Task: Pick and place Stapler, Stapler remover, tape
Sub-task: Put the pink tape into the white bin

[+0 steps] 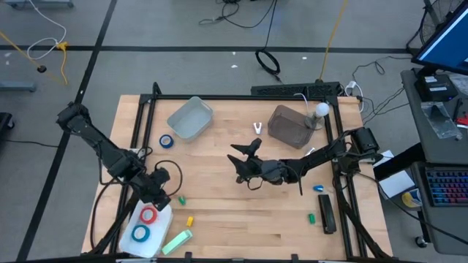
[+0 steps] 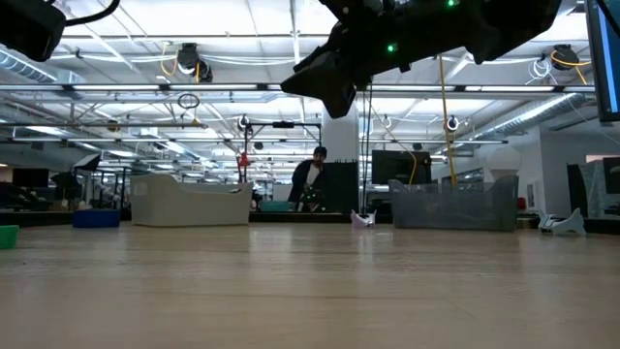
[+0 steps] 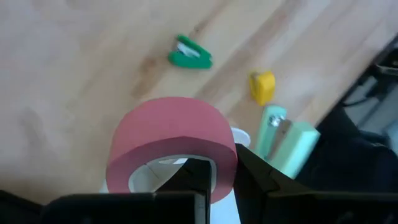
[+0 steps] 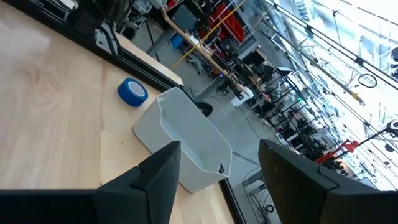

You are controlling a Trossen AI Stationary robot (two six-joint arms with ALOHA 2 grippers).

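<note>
My left gripper (image 1: pixel 162 196) stands at the table's near left, above a white tray (image 1: pixel 157 237), shut on a red tape roll (image 3: pixel 174 134) with a pale core. A red ring (image 1: pixel 148 215) and a blue ring (image 1: pixel 140 234) show in the tray; whether that red ring is the held roll, I cannot tell. A pale green stapler (image 3: pixel 283 140) lies beside the tray. Another blue tape roll (image 4: pixel 132 92) lies flat near a grey bin (image 4: pixel 186 146). My right gripper (image 4: pixel 227 180) hovers open over the table's middle (image 1: pixel 245 155), pointing level at that bin. My left gripper has the red roll by its wall (image 3: pixel 225 167): one finger (image 3: pixel 186 180) reaches into the pale core and the other (image 3: pixel 261 180) lies against the red outer face. The fingers come steeply from above. Whether the roll hangs clear of the tray or rests in it, I cannot tell.
A small green piece (image 3: pixel 189 55) and a yellow one (image 3: pixel 262 87) lie near the tray. A white staple remover (image 1: pixel 257 128) and a clear bin (image 1: pixel 291 124) sit at the far right. A dark stapler (image 1: pixel 327 213), a green bit (image 1: pixel 311 218) and a blue bit (image 1: pixel 319 188) lie near right.
</note>
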